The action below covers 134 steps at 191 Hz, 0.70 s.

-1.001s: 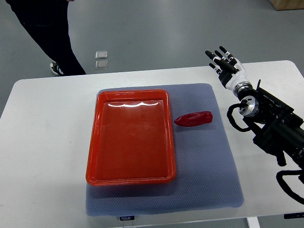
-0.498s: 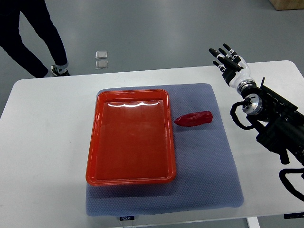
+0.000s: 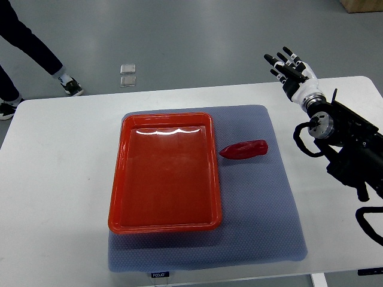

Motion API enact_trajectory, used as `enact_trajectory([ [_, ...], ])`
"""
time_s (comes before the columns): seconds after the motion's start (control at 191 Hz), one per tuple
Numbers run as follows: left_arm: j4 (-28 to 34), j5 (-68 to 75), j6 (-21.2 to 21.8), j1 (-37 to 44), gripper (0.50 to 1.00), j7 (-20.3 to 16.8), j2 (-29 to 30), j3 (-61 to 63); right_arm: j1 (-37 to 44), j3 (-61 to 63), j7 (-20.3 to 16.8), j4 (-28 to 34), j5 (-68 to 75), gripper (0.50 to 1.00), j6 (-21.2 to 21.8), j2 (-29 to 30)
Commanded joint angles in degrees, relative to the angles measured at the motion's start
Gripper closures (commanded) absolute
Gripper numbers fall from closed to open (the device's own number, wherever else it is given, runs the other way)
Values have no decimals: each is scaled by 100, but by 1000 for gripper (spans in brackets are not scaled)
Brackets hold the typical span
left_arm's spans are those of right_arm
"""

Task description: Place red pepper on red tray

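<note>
A red pepper (image 3: 243, 149) lies on its side on the blue-grey mat (image 3: 257, 197), just right of the red tray (image 3: 164, 172). The tray holds nothing. My right hand (image 3: 289, 70) hovers over the table's far right edge, well beyond and to the right of the pepper, with fingers spread and nothing in them. Its black arm (image 3: 344, 143) comes in from the right. The left arm is out of sight.
The mat lies on a white table (image 3: 54, 179). A person's legs and shoes (image 3: 24, 60) show at the top left, on the grey floor beyond the table. Two small square plates (image 3: 127, 75) lie on that floor.
My right hand has drifted up and to the right, away from the pepper. The person at top left has walked farther left. Pepper and tray have not moved.
</note>
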Motion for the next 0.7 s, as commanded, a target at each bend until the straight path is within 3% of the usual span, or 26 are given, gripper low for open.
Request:
enact_trajectory([
  [0.0, 0, 0, 0, -1, 500, 0, 0, -4, 2, -124, 0, 19, -200, 583, 1, -30],
  [0.325, 0, 0, 0, -1, 500, 0, 0, -12, 204, -986, -44, 335, -1272, 583, 53, -347],
  [0.566, 0, 0, 0, -1, 500, 0, 0, -4, 749, -2788, -70, 1082, -2617, 583, 132, -1041],
  [0.697, 0, -8, 0, -1, 500, 0, 0, -4, 1285, -3929, -70, 1337, -3153, 583, 466, -1313],
])
